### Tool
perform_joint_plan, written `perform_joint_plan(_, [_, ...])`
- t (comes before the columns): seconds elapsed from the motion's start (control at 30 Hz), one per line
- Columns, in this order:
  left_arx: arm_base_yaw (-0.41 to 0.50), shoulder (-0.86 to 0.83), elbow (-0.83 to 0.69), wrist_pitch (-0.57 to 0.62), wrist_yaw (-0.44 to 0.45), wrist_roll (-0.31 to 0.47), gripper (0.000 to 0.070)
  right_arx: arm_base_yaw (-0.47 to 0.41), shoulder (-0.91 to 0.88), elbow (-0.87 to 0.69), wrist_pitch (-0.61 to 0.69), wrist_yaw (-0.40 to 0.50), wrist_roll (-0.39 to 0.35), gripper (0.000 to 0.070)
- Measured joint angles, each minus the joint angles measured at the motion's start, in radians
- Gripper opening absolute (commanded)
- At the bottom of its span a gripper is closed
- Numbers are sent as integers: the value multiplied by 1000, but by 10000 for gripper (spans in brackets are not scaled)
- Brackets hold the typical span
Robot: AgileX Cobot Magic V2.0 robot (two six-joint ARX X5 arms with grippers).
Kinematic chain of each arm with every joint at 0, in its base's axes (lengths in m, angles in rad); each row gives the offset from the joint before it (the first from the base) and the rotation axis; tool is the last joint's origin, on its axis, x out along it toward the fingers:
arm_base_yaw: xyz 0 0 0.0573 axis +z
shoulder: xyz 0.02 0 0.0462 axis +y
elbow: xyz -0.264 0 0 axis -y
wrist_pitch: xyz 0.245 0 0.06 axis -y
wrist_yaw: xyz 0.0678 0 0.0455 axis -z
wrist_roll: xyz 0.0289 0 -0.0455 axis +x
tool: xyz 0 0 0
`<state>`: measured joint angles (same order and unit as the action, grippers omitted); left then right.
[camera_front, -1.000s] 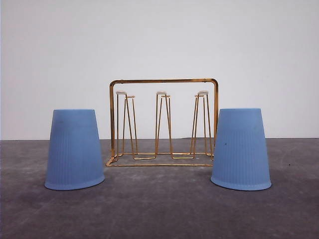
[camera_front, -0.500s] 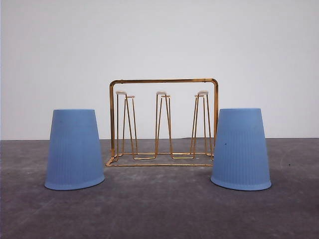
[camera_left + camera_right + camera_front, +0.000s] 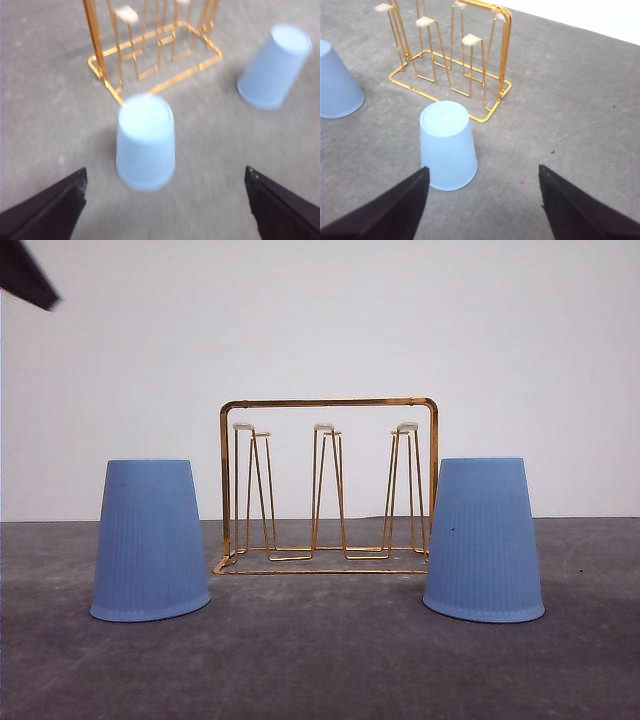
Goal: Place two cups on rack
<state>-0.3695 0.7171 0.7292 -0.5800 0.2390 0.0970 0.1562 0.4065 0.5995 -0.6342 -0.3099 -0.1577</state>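
Nearest the front camera lies bare grey table (image 3: pixel 320 660), a wide open strip in front of everything. On it stand two light-blue ribbed cups, both upside down, rims flat on the table. The left cup (image 3: pixel 150 540) stands to the left of the rack, the right cup (image 3: pixel 484 540) to its right, each a little nearer the camera than the rack's base and clear of the wire, with a small gap showing. Between the two cups the table is free.

Just behind stands the gold wire rack (image 3: pixel 328 403), upright, its arched frame squared to the camera and its white-tipped hairpin prongs (image 3: pixel 324 427) standing bare. Behind it, a plain white wall.

From the left wrist camera, the left gripper (image 3: pixel 165 210) hangs above the left cup (image 3: pixel 145 142), dark fingers (image 3: pixel 47 210) spread wide to either side, gripping nothing; the picture is blurred. The rack's base corner (image 3: pixel 115 92) lies just beyond that cup.

From the right wrist camera, the right gripper (image 3: pixel 482 210) also gapes wide and empty, the right cup (image 3: pixel 448 145) near its left finger (image 3: pixel 390 212), apart from it. Open table stretches off to the cup's right side.

A dark arm part (image 3: pixel 25 275) shows at the front view's top left corner.
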Motion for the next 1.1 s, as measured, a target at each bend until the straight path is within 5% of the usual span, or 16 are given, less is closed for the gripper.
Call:
perform_joint_plan(0.37, [-27,331,0,362,-1,-23,614,0,0,0,0,0,-1,443])
perform_joint_plan(0.8, [-58,633,0,391,-6,-23,582,0,0,0,0,0,-2,443])
perform_joint_plan(0.97, [-58,651,0,393,-6,-22,319,0,0,0,0,0,-2,443])
perform_joint_plan(1.1, [-57,643,14,398,-10,-22,297,0,0,0,0,0,-2,443])
